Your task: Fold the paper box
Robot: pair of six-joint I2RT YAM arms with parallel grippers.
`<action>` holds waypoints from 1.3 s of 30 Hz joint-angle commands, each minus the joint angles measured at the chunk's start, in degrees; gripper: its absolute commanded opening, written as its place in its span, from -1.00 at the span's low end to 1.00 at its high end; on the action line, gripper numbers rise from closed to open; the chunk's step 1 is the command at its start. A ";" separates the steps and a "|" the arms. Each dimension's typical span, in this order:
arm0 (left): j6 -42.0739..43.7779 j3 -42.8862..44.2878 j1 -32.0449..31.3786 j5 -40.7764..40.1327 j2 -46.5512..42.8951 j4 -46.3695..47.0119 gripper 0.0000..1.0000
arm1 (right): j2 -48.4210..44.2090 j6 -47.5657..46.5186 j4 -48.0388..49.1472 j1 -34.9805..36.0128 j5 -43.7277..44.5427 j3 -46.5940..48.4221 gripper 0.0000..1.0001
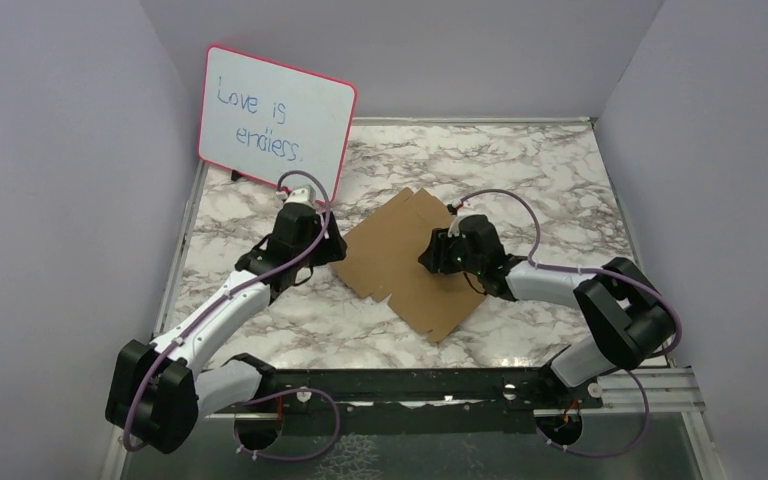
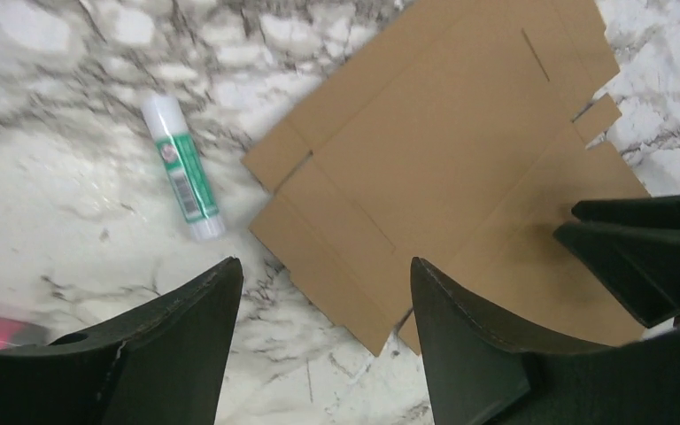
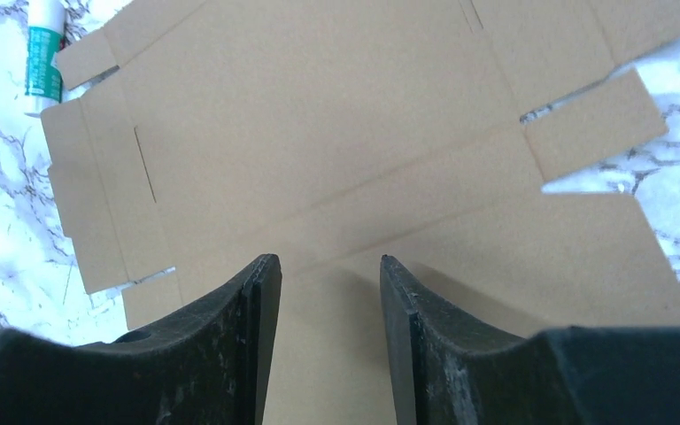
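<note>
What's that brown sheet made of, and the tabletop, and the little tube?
Sheet looks like thin matte cardboard: brown, with cut notches and crease lines. Tabletop: white with grey veins, marble or a printed imitation; can't tell. Tube: probably smooth white plastic, green printed label.

Under soft, even overhead light my right gripper [image 3: 327,261] casts only a faint shadow on the paper box [image 3: 319,133].
</note>
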 commanded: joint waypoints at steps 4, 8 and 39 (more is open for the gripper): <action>-14.24 -10.41 -0.15 9.81 -1.07 9.97 0.33 | -1.59 -7.27 -7.03 -0.15 -4.18 5.38 0.02; -17.19 -14.35 -0.15 10.07 -1.17 11.86 0.24 | -0.37 -8.59 -7.04 -0.16 -6.90 7.29 0.03; -9.65 -6.94 -0.55 12.43 14.33 17.08 -1.00 | 4.92 -5.43 -7.76 -0.13 -13.64 13.12 0.06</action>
